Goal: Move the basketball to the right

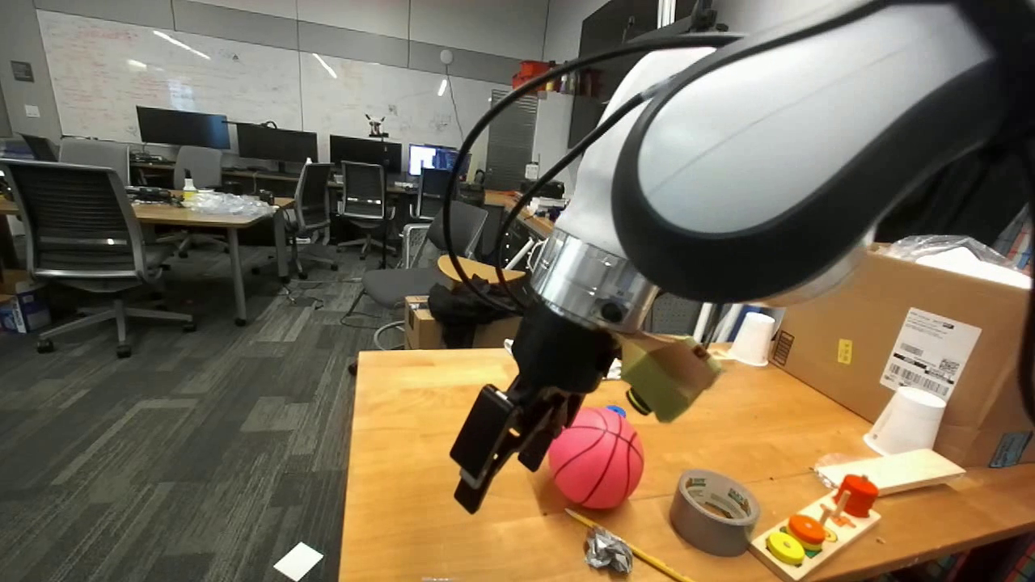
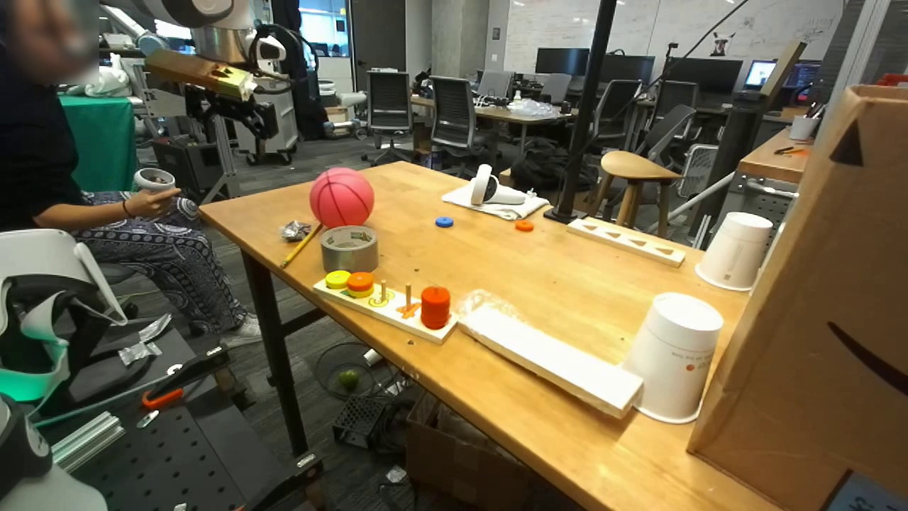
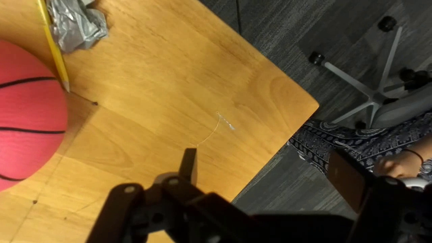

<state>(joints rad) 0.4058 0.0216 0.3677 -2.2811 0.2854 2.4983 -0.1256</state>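
Currently, gripper (image 3: 268, 170) at bottom of wrist view, its two fingers wide apart. Basketball (image 3: 30, 118) rests on the table (image 3: 162, 77) at that frame's left edge; pencil (image 3: 53, 47) just beside it, crumpled silver wad (image 3: 79, 27) upper left.

Both exterior views face toward the whiteboard (image 1: 242, 89) over the table (image 2: 525, 270): in an exterior view the arm (image 1: 808, 153) looms close; in an exterior view, the box (image 2: 794, 291). The wrist view peers down on a corner (image 3: 290, 104). All three share the ball (image 2: 342, 197).
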